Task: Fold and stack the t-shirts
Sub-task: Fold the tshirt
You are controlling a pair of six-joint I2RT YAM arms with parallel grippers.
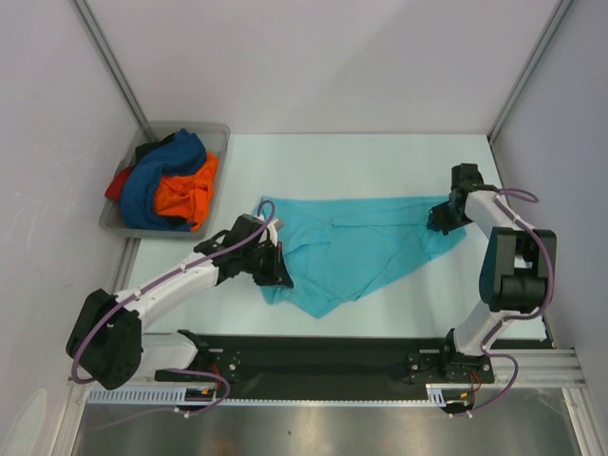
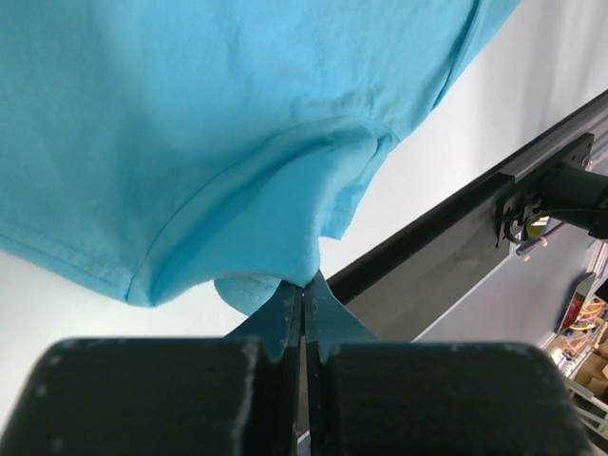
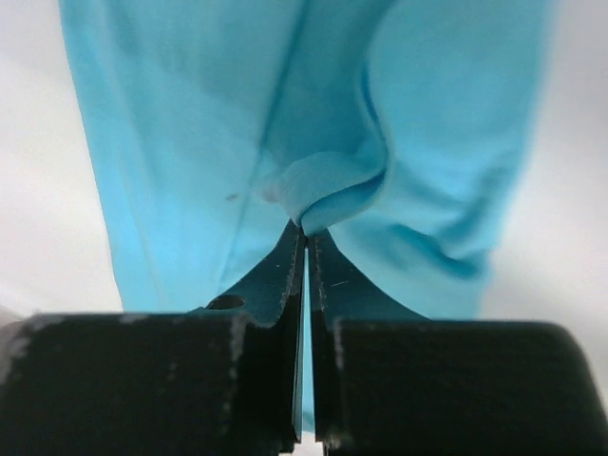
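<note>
Early stage. The turquoise t-shirt (image 1: pixel 351 242) lies spread, partly folded, at mid-table. The left gripper (image 2: pixel 304 285) is clamped on its near-left edge and the right gripper (image 3: pixel 306 231) on its right edge. The dark blue t-shirt (image 1: pixel 157 180), orange t-shirt (image 1: pixel 185 195) and red t-shirt (image 1: pixel 119 182) wait heaped in the grey tray (image 1: pixel 211 136), far left. Nothing is stacked. The table (image 1: pixel 380 161) is pale, and plain white walls enclose it.

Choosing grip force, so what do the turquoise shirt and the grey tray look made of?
The turquoise short-sleeved shirt looks like soft matte cotton-type cloth: it creases and bunches. The grey rectangular tray is probably smooth plastic, given its rounded rim.
</note>
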